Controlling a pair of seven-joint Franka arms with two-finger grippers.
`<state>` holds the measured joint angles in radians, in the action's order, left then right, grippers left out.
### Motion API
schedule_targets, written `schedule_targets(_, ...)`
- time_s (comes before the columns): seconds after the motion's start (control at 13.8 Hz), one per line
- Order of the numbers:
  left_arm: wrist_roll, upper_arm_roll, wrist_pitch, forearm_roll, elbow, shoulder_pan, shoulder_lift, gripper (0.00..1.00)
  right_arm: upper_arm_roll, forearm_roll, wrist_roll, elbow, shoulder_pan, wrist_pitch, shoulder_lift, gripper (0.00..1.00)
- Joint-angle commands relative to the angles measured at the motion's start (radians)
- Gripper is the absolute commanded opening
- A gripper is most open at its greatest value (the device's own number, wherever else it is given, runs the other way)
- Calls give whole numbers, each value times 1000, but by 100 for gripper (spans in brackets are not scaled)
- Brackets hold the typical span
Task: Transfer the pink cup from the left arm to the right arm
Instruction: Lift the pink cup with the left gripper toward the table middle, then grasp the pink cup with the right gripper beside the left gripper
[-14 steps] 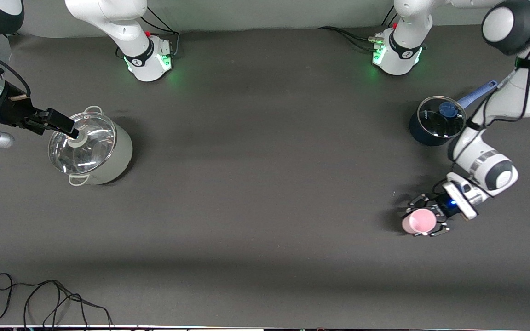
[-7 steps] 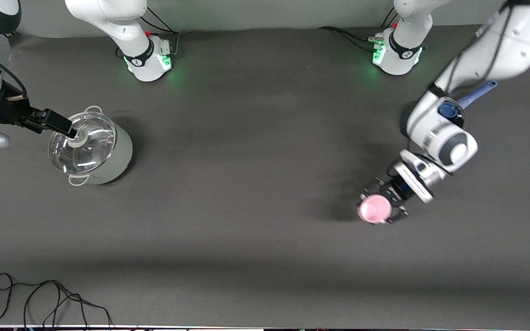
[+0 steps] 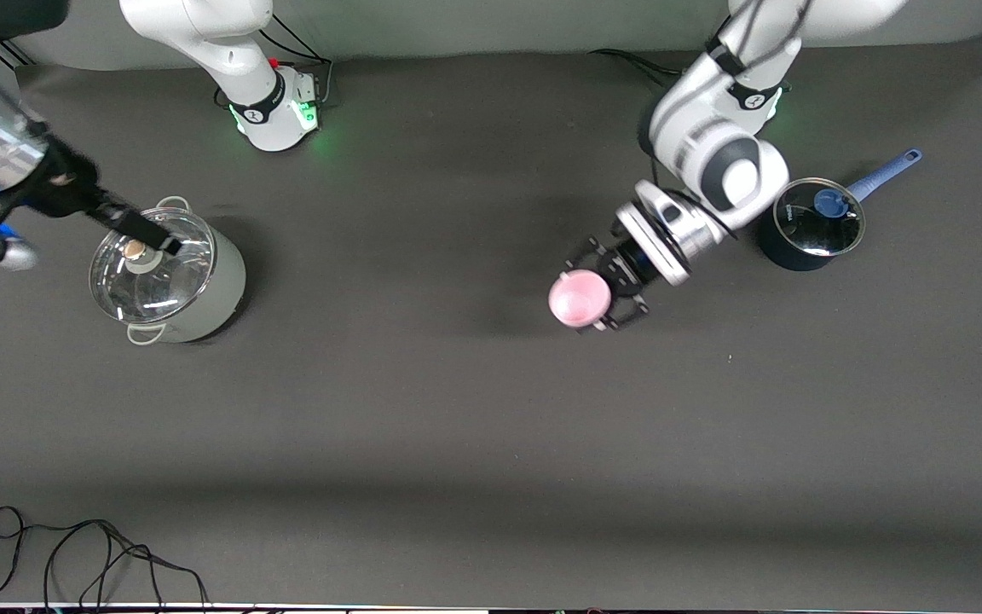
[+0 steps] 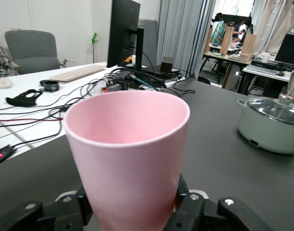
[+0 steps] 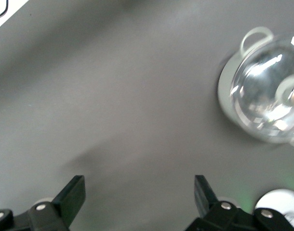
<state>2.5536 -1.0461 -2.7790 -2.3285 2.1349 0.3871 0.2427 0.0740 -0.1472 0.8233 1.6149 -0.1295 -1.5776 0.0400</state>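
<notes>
The pink cup is upright in my left gripper, which is shut on its lower part and holds it in the air over the middle of the table. In the left wrist view the cup fills the centre between the black claw fingers. My right gripper hangs over the glass lid of the pale-green pot at the right arm's end of the table. In the right wrist view its fingers stand wide apart with nothing between them, and the pot shows off to one side.
A dark blue saucepan with a glass lid and a blue handle stands at the left arm's end, close beside the left arm's wrist. The green pot also shows in the left wrist view. Black cables lie at the near edge.
My left arm has swung the cup from the left arm's end toward the table's middle and closer to the bases. My right gripper has risen and shifted off the lid's knob.
</notes>
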Motion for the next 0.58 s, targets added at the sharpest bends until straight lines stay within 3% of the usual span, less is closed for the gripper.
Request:
schedule_targets(0.0,-185,-86,-132,-25,-73,-2,-117,43,-3,-6,262,-214,-131,70,-142,99)
schedule_targets(0.22,-230,-92,-284,-23,-174,-80,-111,43,-3,-40,507,-329,-251,68,-233,99)
schedule_targets(0.51,-253,-94,-307,-23,-188,-99,-112,43,-3,-74,802,-527,-381,61,-379,99)
